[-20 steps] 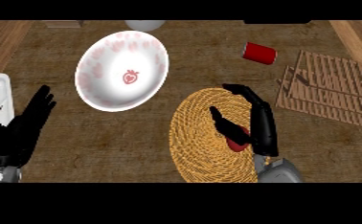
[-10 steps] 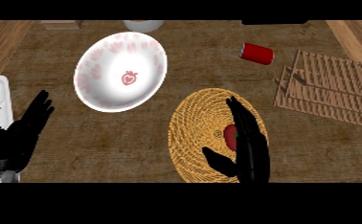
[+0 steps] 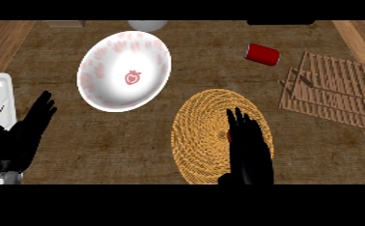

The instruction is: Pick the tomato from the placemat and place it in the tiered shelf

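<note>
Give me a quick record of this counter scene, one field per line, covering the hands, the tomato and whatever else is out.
right hand: open, fingers straight, over the woven placemat
tomato: mostly hidden under the right hand, only a red sliver shows
left hand: open, resting at the left edge
tiered shelf: wooden slats, far right
bowl: white with a red strawberry print, left of centre
red can: lying near the shelf

A coarse woven straw placemat (image 3: 206, 138) and glossy white bowl (image 3: 125, 77) lie on a matt, grainy wooden counter (image 3: 206, 70) beside a slatted wooden shelf (image 3: 324, 87).
</note>
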You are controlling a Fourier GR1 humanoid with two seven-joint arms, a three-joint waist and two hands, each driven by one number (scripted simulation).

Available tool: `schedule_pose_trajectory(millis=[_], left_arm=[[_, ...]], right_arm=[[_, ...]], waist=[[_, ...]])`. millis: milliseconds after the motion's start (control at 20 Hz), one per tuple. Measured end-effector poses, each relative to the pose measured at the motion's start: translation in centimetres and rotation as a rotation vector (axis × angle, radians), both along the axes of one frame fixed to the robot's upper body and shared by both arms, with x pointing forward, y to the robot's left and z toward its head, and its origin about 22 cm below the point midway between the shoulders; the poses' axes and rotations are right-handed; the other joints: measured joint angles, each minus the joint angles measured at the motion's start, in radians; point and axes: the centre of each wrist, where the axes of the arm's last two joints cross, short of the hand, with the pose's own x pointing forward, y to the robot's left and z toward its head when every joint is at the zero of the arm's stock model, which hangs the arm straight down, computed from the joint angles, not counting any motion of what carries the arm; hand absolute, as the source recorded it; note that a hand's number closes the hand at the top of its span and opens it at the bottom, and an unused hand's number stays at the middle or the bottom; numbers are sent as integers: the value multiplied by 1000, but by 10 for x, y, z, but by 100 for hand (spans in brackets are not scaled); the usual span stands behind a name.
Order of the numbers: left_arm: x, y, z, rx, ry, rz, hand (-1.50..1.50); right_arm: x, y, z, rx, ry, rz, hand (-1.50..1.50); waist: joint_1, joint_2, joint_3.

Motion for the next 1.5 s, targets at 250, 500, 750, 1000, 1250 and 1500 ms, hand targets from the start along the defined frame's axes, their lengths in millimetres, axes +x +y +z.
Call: schedule_pose_trajectory(millis=[250, 500, 750, 1000, 1250, 1500], left_arm=[[4, -1, -1, -6, 0, -8, 0], [6, -1, -7, -10, 0, -10, 0], [11, 5, -8, -1, -3, -10, 0], [7, 2, -11, -3, -6, -16, 0], [11, -3, -9, -8, -6, -17, 0], [9, -5, -9, -7, -9, -10, 0]], right_arm=[[7, 12, 29, -134, 110, 34, -150], [22, 15, 38, -193, 157, 55, -150], [35, 6, 40, -227, 199, 46, -150], [46, -4, 26, -278, 249, 6, -150], [52, -16, 19, -303, 266, -12, -150], [56, -26, 3, -303, 262, -15, -150]], waist=[[9, 3, 3], [12, 5, 5], [12, 5, 6], [14, 5, 6], [13, 5, 6], [14, 5, 7]])
